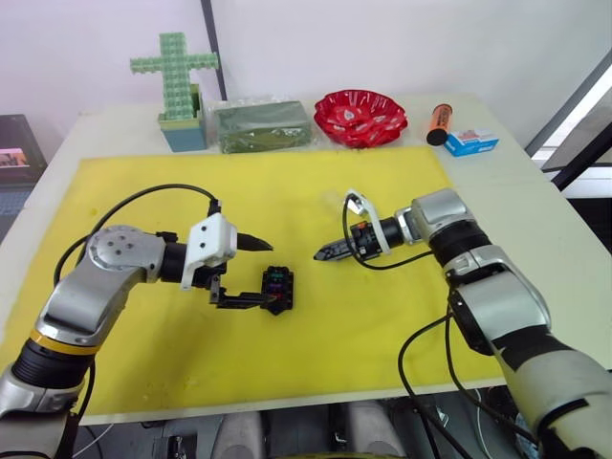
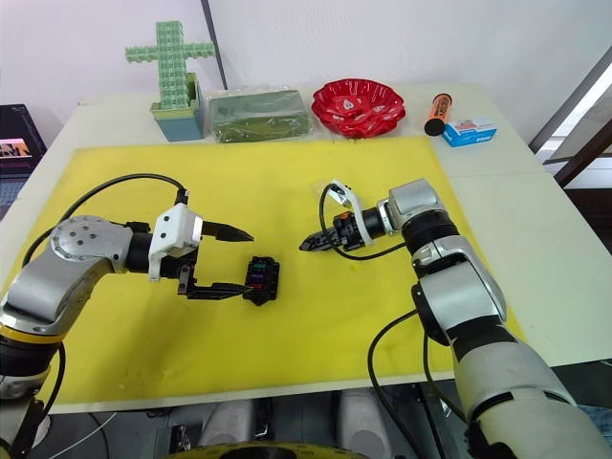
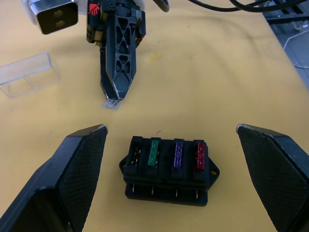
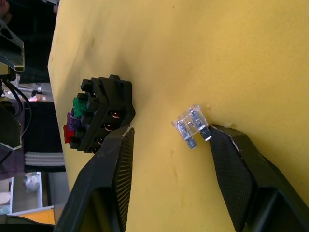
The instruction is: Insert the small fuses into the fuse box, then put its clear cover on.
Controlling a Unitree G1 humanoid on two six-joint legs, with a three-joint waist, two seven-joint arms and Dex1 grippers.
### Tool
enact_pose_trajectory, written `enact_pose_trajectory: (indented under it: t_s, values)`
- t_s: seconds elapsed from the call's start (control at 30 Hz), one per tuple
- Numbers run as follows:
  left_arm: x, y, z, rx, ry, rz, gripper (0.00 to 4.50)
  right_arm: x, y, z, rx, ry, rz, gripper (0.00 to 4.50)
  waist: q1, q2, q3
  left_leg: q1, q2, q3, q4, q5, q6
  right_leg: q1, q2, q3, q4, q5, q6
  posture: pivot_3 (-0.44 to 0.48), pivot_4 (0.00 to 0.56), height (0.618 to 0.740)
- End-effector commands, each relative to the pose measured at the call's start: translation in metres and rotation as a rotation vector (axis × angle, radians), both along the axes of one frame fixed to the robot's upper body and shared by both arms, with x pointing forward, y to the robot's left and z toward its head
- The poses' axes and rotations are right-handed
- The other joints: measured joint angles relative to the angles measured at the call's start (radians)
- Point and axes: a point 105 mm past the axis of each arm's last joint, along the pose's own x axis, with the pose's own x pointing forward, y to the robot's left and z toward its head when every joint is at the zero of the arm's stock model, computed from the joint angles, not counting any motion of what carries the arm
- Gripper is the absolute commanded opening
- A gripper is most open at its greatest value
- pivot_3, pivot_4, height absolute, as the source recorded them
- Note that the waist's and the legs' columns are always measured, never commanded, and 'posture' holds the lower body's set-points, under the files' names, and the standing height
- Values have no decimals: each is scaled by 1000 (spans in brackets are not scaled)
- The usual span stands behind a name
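Note:
The black fuse box [image 3: 169, 169] lies on the yellow mat [image 1: 382, 316] with a green, a purple and a red fuse seated in it; one end slot is bare. My left gripper [image 1: 251, 272] is open, and its fingers [image 3: 77, 159] stand wide on either side of the box. My right gripper [image 1: 325, 253] hovers low just right of the box, open. A pale greyish fuse [image 4: 192, 126] lies on the mat touching one of its fingertips [image 4: 217, 137]. The clear cover [image 3: 29, 75] rests on the mat beyond the right gripper.
Along the table's far edge stand a green cross of blocks [image 1: 175, 67], a clear bag of green material [image 1: 263, 124], a red bowl [image 1: 360, 115], an orange cylinder [image 1: 439, 122] and a blue-and-white carton [image 1: 471, 142]. Cables trail from both wrists.

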Motion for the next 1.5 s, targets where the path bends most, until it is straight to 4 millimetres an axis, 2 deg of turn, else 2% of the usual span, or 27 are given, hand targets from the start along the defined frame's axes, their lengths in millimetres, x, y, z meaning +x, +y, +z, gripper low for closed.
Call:
enact_pose_trajectory:
  t_s: [0.03, 0.1, 0.17, 0.43, 0.53, 0.6, 1.03, 1.3, 1.43, 1.5]
  values:
    - [-1, 1, 8, 4, -53, 0, 4500, 0, 4, -2, -1, 9, -4, 2313, 0, 0, 0, 0, 0, 0, 0, 0, 0, 0, 0, 0, 0, 0, 0, 0, 150, 740]
    - [-1, 1, 8, 3, -53, -1, 4500, 1, 3, -2, 1, 9, -12, 1927, 0, 0, 0, 0, 0, 0, 0, 0, 0, 0, 0, 0, 0, 0, 0, 0, 150, 740]
    - [-1, 1, 8, 4, -53, -1, 4500, 2, 3, -3, -10, 9, -19, 1285, 0, 0, 0, 0, 0, 0, 0, 0, 0, 0, 0, 0, 0, 0, 0, 0, 150, 740]
    - [-2, 2, 5, 12, -52, 0, 4500, 3, 3, -6, -17, 6, -26, 1285, -1, 0, 0, 0, 0, 0, 0, 0, 0, 0, 0, 0, 0, 0, 0, 0, 150, 740]
    - [-2, 2, 4, 12, -51, 0, 4500, 3, 3, -5, -18, 5, -29, 731, -1, 0, 0, 0, 0, 0, 0, 0, 0, 0, 0, 0, 0, 0, 0, 0, 150, 740]
    - [-2, 2, 4, 11, -51, -2, 4500, 4, 3, -6, -20, 5, -30, 120, -1, 0, 0, 0, 0, 0, 0, 0, 0, 0, 0, 0, 0, 0, 0, 0, 150, 740]
    - [-2, 2, 2, 11, -45, -9, 4500, 6, -1, -4, -18, 5, -66, 56, 1, 0, 0, 0, 0, 0, 0, 0, 0, 0, 0, 0, 0, 0, 0, 0, 150, 740]
    - [-4, -1, 0, 5, -41, -12, 4500, 2, -2, 19, 55, 41, -141, 56, 5, 0, 0, 0, 0, 0, 0, 0, 0, 0, 0, 0, 0, 0, 0, 0, 150, 740]
    - [-3, -1, 1, -5, -44, -8, 4500, -10, -6, 38, 164, 71, -234, 56, 6, 0, 0, -1, 0, 0, 0, 0, 0, 0, 0, 0, 0, 0, 0, 0, 150, 740]
    - [-3, -1, 1, -8, -46, -6, 4500, -19, -8, 40, 192, 17, -260, 56, 7, 0, 0, -1, 0, 0, 0, 0, 0, 0, 0, 0, 0, 0, 0, 0, 150, 740]
